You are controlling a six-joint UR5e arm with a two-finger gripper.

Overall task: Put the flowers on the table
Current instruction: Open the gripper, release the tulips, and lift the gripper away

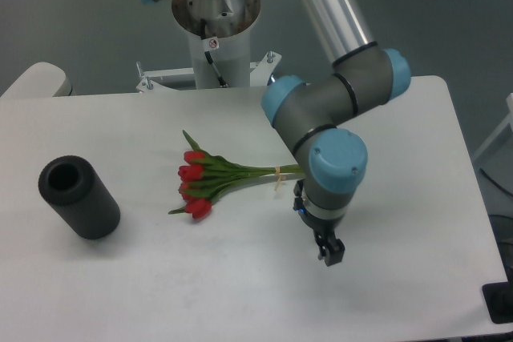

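Observation:
The flowers [202, 183], red tulip buds with green leaves and thin stems tied by a pale band [278, 175], lie flat on the white table [240, 278] near its middle. The buds point left, and the stem ends run right, behind my wrist. My gripper [329, 249] points down just right of the stem ends and nearer the front edge. Its dark fingers [334, 252] look slightly apart with nothing between them. It does not touch the flowers.
A black cylinder [78, 198] stands upright at the table's left, open end facing up. The arm's base column [215, 30] stands at the back edge. My elbow and forearm [345, 94] hang over the right-centre.

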